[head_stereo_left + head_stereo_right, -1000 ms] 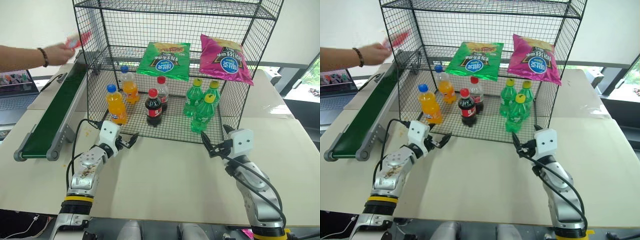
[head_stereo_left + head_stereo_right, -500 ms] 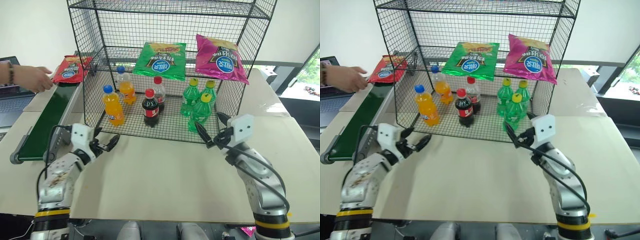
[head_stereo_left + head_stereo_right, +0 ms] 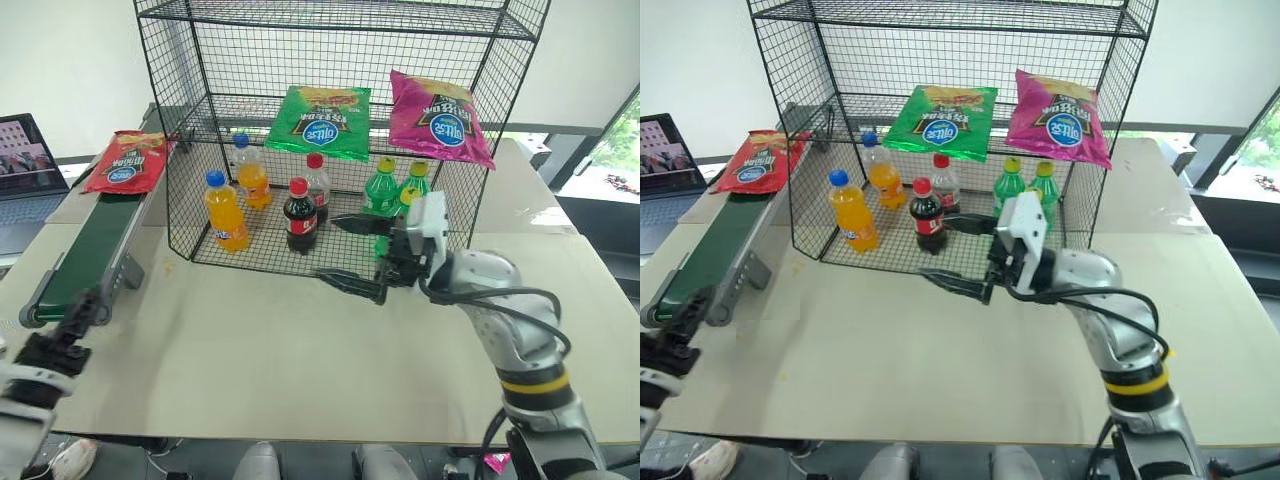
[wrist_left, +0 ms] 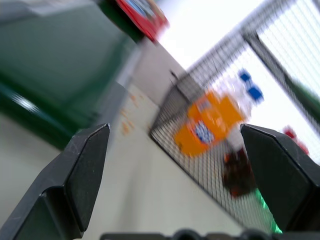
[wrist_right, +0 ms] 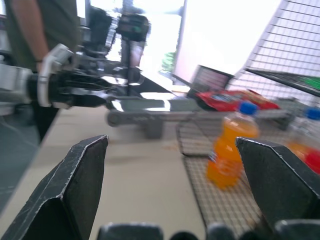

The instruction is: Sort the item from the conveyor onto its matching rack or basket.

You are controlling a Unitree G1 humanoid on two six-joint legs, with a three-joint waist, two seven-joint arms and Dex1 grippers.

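- Zero progress on the actual sort so far, going by how things lie: nothing's been picked up yet.
- Nearest, the left end effector [image 3: 62,335] sits low at the near-left desk [image 3: 250,360] edge, just off the near end of the conveyor [image 3: 85,250]. Fingers wide apart, nothing between them.
- A bit further in, the right end effector [image 3: 355,255] hangs over the middle of the desk, pointing across toward the left, right in front of the rack [image 3: 340,140]. Fingers [image 3: 345,283] spread wide too, empty.
- The rack's lower tier has the drink bottles [image 3: 300,215]; the tier above has a green bag [image 3: 322,122] and a magenta bag [image 3: 438,117].
- Farthest back, the red bag [image 3: 125,160] lies flat on the far end of the conveyor, beside the rack's left wall. Neither end effector is anywhere near it.
- Still to do, I'd say: basically everything. Get to the bag, grab it, lift it off the belt, and park it on the chip tier, presumably next to the other two bags.
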